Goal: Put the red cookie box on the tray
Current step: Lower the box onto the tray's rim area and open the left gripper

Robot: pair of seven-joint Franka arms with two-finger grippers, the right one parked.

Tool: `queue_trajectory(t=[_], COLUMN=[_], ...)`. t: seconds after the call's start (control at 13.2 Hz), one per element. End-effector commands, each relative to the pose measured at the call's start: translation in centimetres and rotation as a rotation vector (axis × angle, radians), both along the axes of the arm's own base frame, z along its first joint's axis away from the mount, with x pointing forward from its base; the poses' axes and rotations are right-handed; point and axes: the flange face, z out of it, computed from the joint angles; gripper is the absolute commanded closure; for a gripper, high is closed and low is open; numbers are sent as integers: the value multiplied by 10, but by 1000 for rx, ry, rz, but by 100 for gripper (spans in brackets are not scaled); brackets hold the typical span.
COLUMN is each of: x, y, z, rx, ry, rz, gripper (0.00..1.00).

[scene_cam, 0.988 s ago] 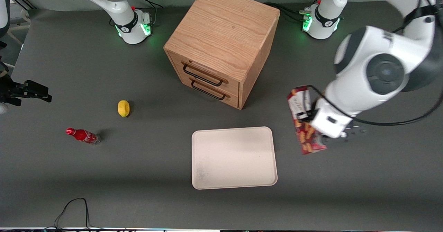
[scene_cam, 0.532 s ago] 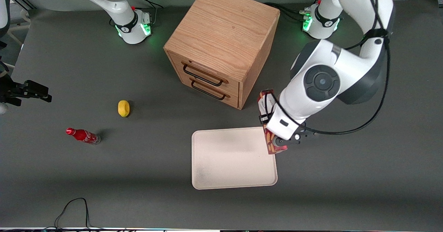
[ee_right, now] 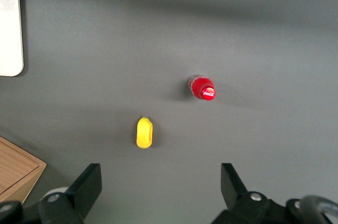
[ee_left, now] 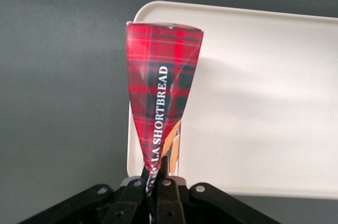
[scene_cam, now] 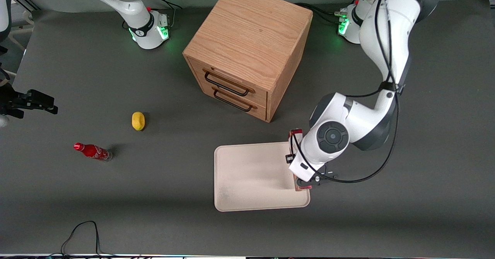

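Observation:
My left gripper (scene_cam: 304, 183) is shut on the red cookie box (scene_cam: 295, 136), pinching its tartan side so that the cardboard is squeezed between the fingers. In the front view the wrist hides most of the box; only its two ends show. The box hangs over the rim of the cream tray (scene_cam: 251, 174) at the tray's end toward the working arm. In the left wrist view the gripper (ee_left: 157, 167) holds the box (ee_left: 162, 92) above the tray's rim (ee_left: 133, 145), with the tray floor beside it. I cannot tell whether the box touches the tray.
A wooden drawer cabinet (scene_cam: 249, 50) stands farther from the front camera than the tray. A yellow object (scene_cam: 138, 120) and a small red soda bottle (scene_cam: 93, 151) lie toward the parked arm's end. A black cable (scene_cam: 81, 232) loops at the table's front edge.
My left gripper has carried the box from over the bare table at the working arm's end to the tray's rim, coming nearer to the front camera and lower.

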Motion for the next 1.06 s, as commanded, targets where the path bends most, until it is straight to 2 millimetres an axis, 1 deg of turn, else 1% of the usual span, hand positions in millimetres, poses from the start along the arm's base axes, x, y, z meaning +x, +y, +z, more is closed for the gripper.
queue_trajectory(t=[0.0, 0.15, 0.23, 0.46, 0.99], x=[6, 7, 10, 11, 9], y=[8, 10, 13, 11, 6], z=[-20, -40, -44, -48, -48], rx=[17, 22, 20, 20, 13], ry=[-43, -28, -41, -49, -56], rz=[-12, -11, -5, 2, 41], gripper=[100, 100, 100, 100, 100])
